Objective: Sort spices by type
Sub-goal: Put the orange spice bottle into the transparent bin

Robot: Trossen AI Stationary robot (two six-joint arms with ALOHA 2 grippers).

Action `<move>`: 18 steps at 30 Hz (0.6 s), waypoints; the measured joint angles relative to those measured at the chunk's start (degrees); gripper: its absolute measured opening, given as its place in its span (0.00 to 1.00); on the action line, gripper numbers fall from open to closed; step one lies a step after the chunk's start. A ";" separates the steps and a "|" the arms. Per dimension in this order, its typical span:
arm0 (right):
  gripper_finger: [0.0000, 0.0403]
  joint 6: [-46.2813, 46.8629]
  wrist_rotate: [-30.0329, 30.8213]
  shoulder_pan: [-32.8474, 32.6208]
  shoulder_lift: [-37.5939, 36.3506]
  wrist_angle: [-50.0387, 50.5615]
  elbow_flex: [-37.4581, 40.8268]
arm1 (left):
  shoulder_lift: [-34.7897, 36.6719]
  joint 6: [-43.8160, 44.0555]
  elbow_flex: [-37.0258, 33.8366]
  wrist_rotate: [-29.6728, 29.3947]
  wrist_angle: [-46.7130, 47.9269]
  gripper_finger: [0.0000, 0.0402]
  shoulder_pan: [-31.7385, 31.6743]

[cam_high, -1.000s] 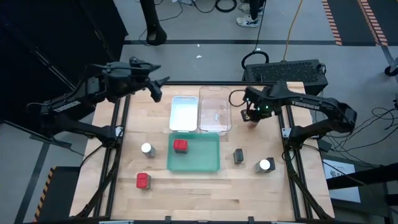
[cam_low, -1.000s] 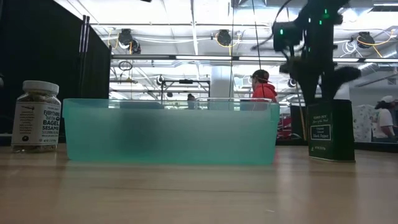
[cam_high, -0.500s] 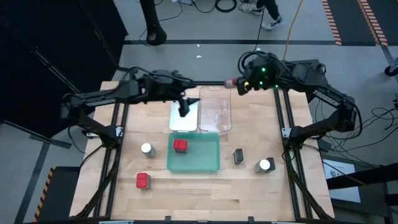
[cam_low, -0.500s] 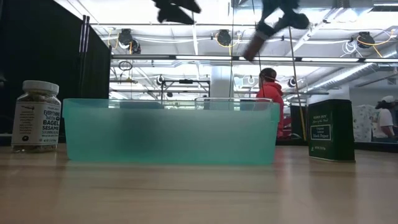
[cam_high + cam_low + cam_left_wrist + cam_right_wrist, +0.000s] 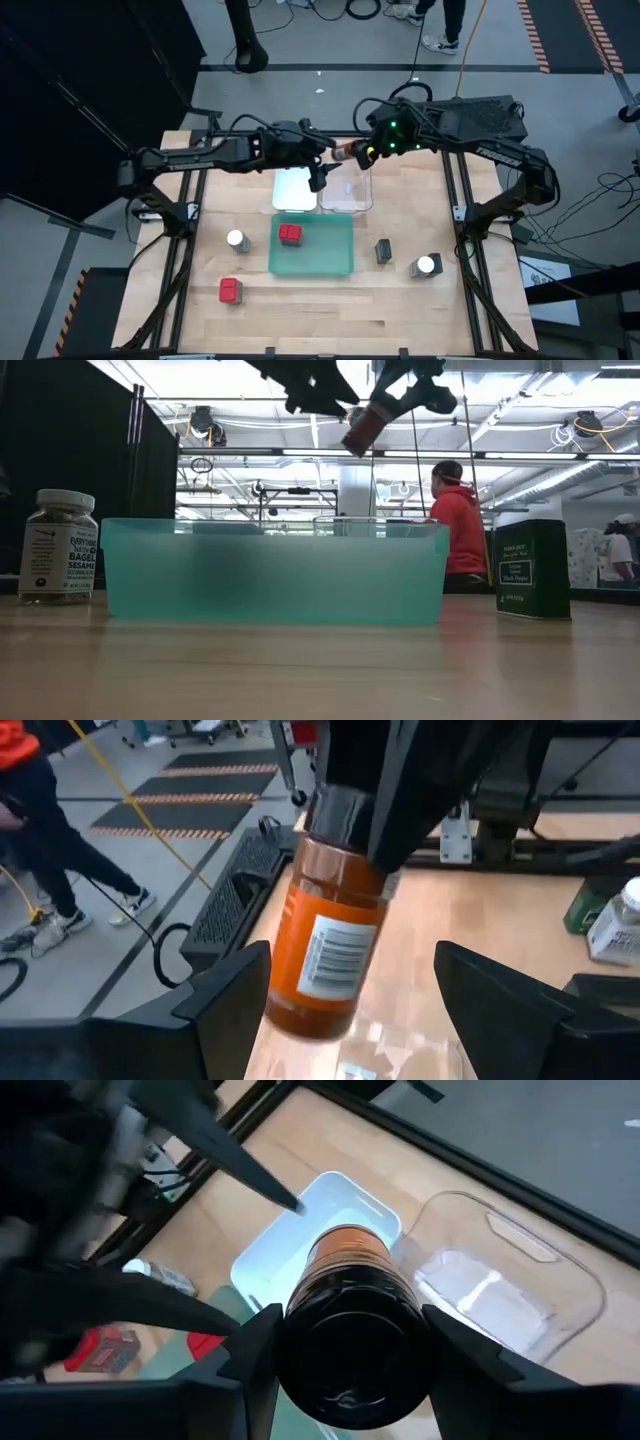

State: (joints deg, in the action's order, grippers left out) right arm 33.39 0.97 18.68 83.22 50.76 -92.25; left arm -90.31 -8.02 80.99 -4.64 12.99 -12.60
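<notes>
Two arms: meeting in mid-air above the far trays.
Right gripper (image 5: 345,1380): fingers part-closed on the dark lid end of the brown jar (image 5: 330,952), which hangs tilted above the far end of the clear tray (image 5: 350,185).
Left gripper (image 5: 350,1010): fingers spread wide, empty, one on each side of the jar's lower body, not touching.
Risk: a handover looks likely; should the right fingers let go before the left ones close, the jar drops.
Second risk: the tilt could let it slip from a grip on its smooth label.
</notes>
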 joint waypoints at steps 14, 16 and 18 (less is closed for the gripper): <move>0.44 0.61 -1.44 -2.96 0.29 -3.05 0.00 | -2.65 -0.25 0.00 -0.26 1.84 0.72 0.15; 0.44 0.59 -1.44 -3.24 0.31 -3.34 0.00 | -2.70 -0.25 0.00 -0.24 2.39 0.72 0.15; 0.44 0.56 -1.54 -3.44 0.31 -4.43 0.00 | -2.73 -0.20 0.00 -0.20 3.21 0.72 0.15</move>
State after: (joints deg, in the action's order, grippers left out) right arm 33.95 -0.57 15.24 83.53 46.34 -92.25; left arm -93.04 -8.22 80.99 -4.84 16.19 -12.45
